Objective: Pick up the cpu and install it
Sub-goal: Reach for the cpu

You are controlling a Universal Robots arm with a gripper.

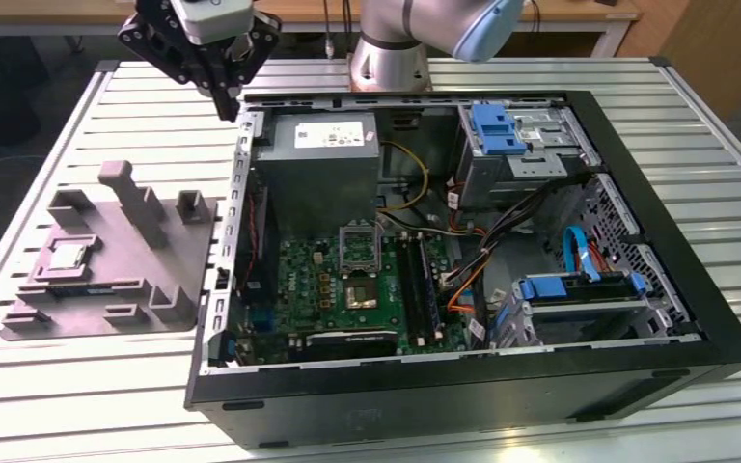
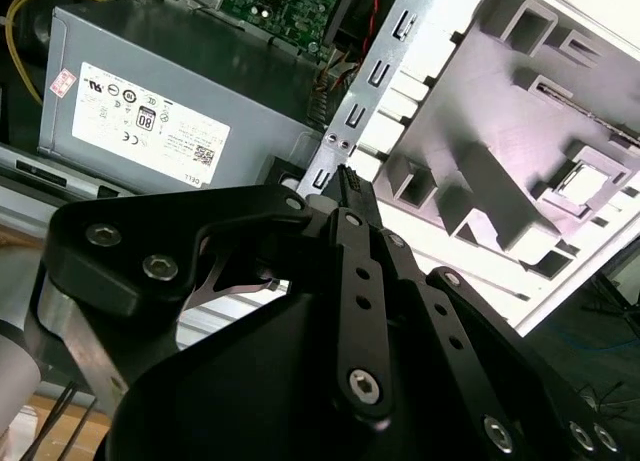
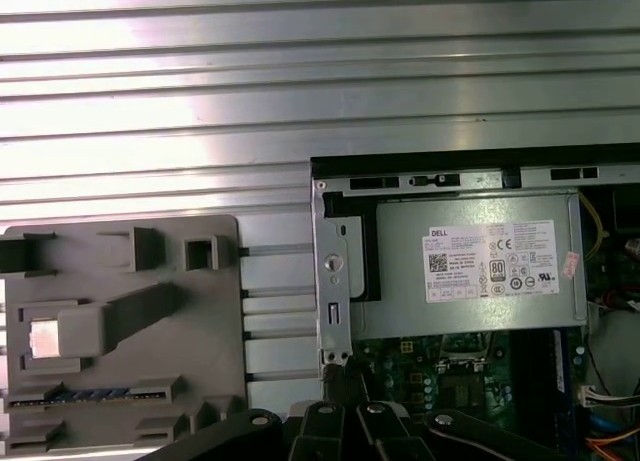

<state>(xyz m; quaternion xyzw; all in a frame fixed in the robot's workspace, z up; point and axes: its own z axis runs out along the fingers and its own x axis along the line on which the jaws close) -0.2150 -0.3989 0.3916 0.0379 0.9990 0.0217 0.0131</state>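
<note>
Hovering over the corner of the open computer case (image 1: 679, 289) on the exterior view's left, the gripper (image 1: 228, 104) points down with its black fingers drawn together to a single tip and nothing held between them. In the second wrist view the linkage fills the foreground and the tips (image 2: 345, 178) meet just above the case's metal edge. The cpu (image 1: 68, 255) lies flat, pale top up, in a square recess of the grey-purple fixture (image 1: 151, 280), outside the case and well apart from the gripper. Both wrist views give it as a bright square in that recess (image 3: 45, 338). The exterior view takes in the case interior: the green motherboard (image 1: 344, 289), the dark socket (image 1: 359, 246) with its metal frame, loose cables, and blue drive carriers (image 1: 497, 125). The first wrist view looks straight down on the grey power supply (image 3: 470, 261) and its white label, with the fixture beside the case wall. Case and fixture rest on a slatted aluminium table (image 1: 88, 386). The arm (image 1: 409, 39) rises from the table's far side, and behind it runs a wooden bench (image 1: 577, 14).
</note>
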